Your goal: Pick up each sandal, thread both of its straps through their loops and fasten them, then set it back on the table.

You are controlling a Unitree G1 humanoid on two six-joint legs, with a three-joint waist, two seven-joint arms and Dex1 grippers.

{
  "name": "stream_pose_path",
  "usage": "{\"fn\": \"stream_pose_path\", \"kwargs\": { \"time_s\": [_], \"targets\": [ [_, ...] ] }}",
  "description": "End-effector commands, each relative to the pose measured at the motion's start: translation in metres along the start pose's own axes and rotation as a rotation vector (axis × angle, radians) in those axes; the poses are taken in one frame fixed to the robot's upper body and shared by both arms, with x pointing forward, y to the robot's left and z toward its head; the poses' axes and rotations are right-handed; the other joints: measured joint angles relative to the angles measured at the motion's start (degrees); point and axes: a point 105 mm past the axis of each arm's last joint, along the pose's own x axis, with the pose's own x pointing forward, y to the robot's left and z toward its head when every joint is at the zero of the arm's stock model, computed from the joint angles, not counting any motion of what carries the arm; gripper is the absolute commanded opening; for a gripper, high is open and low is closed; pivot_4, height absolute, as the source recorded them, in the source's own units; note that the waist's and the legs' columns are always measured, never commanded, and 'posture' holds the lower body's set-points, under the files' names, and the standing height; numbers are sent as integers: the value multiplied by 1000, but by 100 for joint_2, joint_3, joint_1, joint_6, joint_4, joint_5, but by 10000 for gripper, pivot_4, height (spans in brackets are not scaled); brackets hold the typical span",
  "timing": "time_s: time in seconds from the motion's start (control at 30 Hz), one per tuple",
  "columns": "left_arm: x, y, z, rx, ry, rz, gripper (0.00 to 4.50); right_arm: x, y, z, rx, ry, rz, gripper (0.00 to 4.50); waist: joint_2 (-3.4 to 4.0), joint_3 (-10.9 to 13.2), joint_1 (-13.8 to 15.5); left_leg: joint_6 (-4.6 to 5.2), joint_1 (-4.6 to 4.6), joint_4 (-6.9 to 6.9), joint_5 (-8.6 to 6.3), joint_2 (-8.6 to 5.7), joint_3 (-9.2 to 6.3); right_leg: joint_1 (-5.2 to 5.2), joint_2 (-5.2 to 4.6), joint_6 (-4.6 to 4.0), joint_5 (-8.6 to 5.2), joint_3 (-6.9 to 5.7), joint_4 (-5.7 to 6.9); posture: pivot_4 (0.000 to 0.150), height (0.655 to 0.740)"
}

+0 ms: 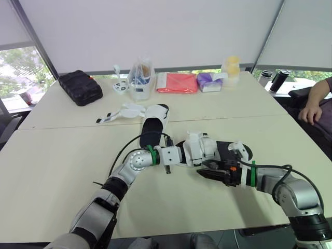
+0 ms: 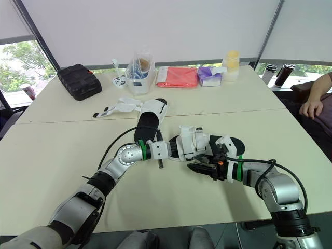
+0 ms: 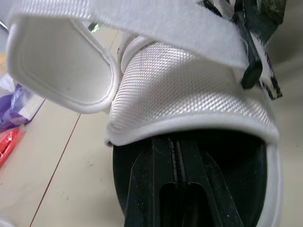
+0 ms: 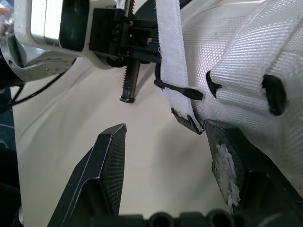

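A black-soled sandal (image 1: 228, 149) with white straps lies on the table between my grippers. My left gripper (image 1: 179, 154) is shut on its toe end, its black fingers (image 3: 189, 189) pushed under the white mesh upper (image 3: 189, 90). My right gripper (image 1: 206, 173) is open beside the sandal's near side. In the right wrist view a loose white strap (image 4: 173, 61) hangs between its spread fingers (image 4: 106, 165), next to a black loop (image 4: 272, 92) on the upper. The second sandal (image 1: 154, 126) lies farther back, its white straps (image 1: 124, 111) spread open to the left.
Along the back stand a black case (image 1: 79, 87), a clear bag of items (image 1: 140, 78), a red cloth (image 1: 177, 83), a purple tissue pack (image 1: 210, 81) and a yellow jar (image 1: 232, 70). A person's hand (image 1: 311, 111) rests at the right edge near two bottles (image 1: 280, 79).
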Motion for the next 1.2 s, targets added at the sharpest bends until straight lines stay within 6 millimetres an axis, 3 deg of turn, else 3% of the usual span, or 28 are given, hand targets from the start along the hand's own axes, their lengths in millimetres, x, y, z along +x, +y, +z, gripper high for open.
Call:
{"fn": "stream_pose_path", "kwargs": {
  "time_s": [0.03, 0.1, 0.17, 0.2, 0.53, 0.67, 0.77, 0.97, 1.2],
  "targets": [
    [-1, -28, -15, -40, 54, -79, 0, 5, 2, 0, 7, -5, 25, 22503, 0, 0, 2, 0, 7, -1, 0, 0, 0, 6, 0, 0, 0, 0, 0, 1500, 7400],
    [-1, -28, -15, -41, 55, -79, 0, 5, 0, -3, 35, -7, 24, 14215, 0, 0, 9, 1, 13, -4, 0, 0, 0, 13, 0, 0, 0, 0, -2, 1500, 7400],
    [-1, -28, -15, -42, 56, -78, 0, 5, -2, -5, 51, -5, 24, 3126, 0, 0, 10, 2, 12, -4, -1, 0, 0, 14, -1, 0, 0, 0, -3, 1500, 7400],
    [-1, -28, -15, -42, 56, -77, 0, 5, -3, -7, 57, 0, 24, 783, 0, 0, 10, 2, 13, -4, -1, 0, 0, 14, -1, 0, 0, 0, -4, 1500, 7400],
    [-2, -30, -16, -49, 58, -84, 0, 2, 9, -20, 103, 32, 59, 783, 0, 0, 13, 4, 14, -4, -2, 0, -1, 17, 0, 1, -1, 0, -6, 1500, 7400],
    [-2, -30, -16, -49, 56, -85, 0, -3, -2, -13, 36, 0, -25, 783, 1, 0, 13, 4, 19, -4, -3, 0, -1, 21, 0, 2, -1, -1, -6, 1500, 7400],
    [-1, -30, -16, -48, 56, -85, 0, -7, -3, -9, 14, -14, -38, 12594, 0, 0, 13, 4, 18, -4, -3, 0, -1, 21, -1, 2, -2, -1, -6, 1500, 7400],
    [-3, -29, -17, -47, 59, -85, 0, -16, -1, -2, -41, -22, -76, 44432, 0, 0, 10, 4, 18, -4, -3, 0, -1, 22, -1, 3, -2, -1, -6, 1500, 7400],
    [1, -30, -14, -45, 50, -94, 0, -9, 9, 9, -52, -54, -37, 44831, 0, 0, 12, 5, 20, -4, -3, 0, -1, 25, 0, 4, -3, -1, -6, 1500, 7400]
  ]
}}
